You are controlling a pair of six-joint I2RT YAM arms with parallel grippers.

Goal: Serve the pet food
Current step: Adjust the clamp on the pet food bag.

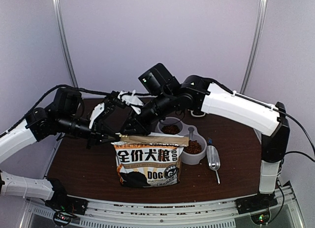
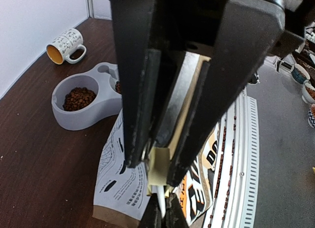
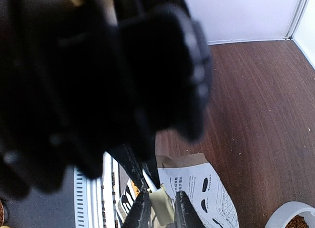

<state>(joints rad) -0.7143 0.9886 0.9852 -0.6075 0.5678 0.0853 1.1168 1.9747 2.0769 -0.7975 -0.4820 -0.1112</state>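
The printed paper dog-food bag (image 1: 147,161) stands upright near the table's front edge. My left gripper (image 1: 115,136) comes in from the left and is shut on a thin white strip at the bag's folded top. My right gripper (image 1: 129,131) reaches over from the right and is shut on a tan tab at the same top edge, tip to tip with the left gripper (image 2: 156,171). Pet food (image 1: 171,129) lies in both cups of the grey double bowl (image 1: 183,156), just right of the bag. More kibble (image 2: 78,98) shows in the left wrist view.
A metal scoop (image 1: 213,158) lies on the table to the right of the bowl. A patterned mug (image 2: 64,45) lies on its side behind the bowl, near the back wall. The table's front edge and the slotted rail (image 1: 162,215) run just below the bag.
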